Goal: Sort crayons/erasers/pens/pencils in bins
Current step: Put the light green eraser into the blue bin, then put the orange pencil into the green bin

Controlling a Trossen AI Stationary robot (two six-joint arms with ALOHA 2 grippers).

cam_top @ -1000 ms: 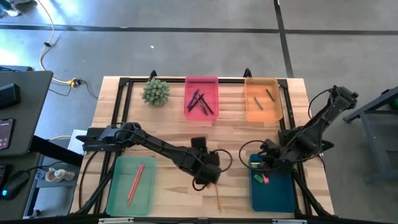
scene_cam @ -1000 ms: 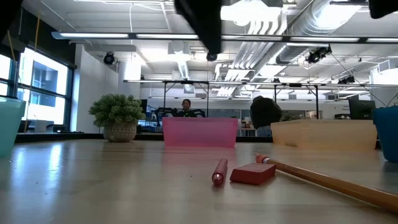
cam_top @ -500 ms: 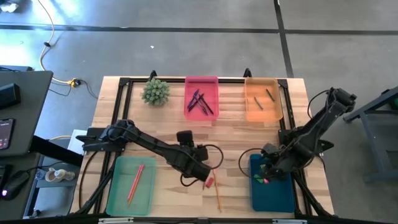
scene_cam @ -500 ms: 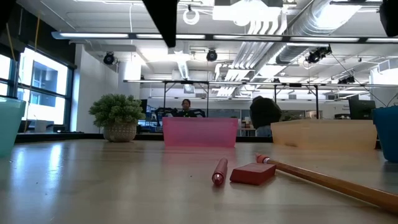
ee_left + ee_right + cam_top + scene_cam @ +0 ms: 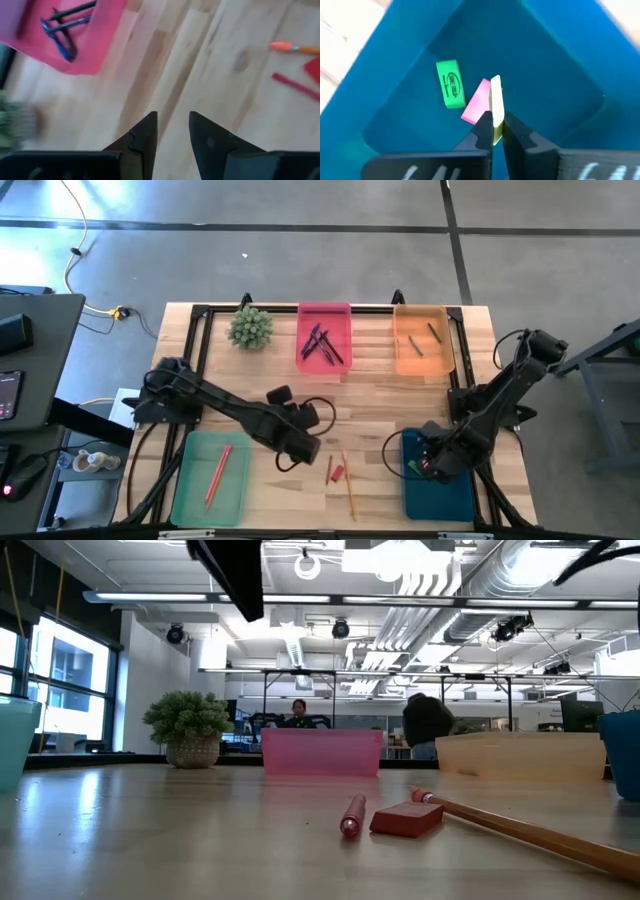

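The table [image 5: 380, 395] carries four bins: a green bin [image 5: 190, 480] at the near left holding two pencils, a pink bin [image 5: 325, 315] at the far centre holding the pens [image 5: 322, 343], an orange bin [image 5: 420, 360] at the far right holding the crayons [image 5: 428, 336], and a dark blue bin [image 5: 440, 498] at the near right.

The right gripper [image 5: 495, 131] hangs directly over the dark blue bin with its fingers clamped on a yellow-green eraser [image 5: 496, 100]. That eraser stands on edge between the pads, its long axis in line with the fingers, pointing down into the bin. Below it lie a green eraser [image 5: 450, 84] and a pink eraser [image 5: 476, 101], the pink one just beside the held piece. The drop falls straight down, so release is judged to be the next step.

The left gripper [image 5: 303, 448] is over bare wood at mid-table, holding nothing, its fingers a narrow gap apart. Unsorted items lie just beside it towards the near edge: a short red stick [image 5: 329, 468], a red eraser [image 5: 338, 473] and an orange pencil [image 5: 347, 483], long axis running roughly front to back. The left arm is the nearer to these.
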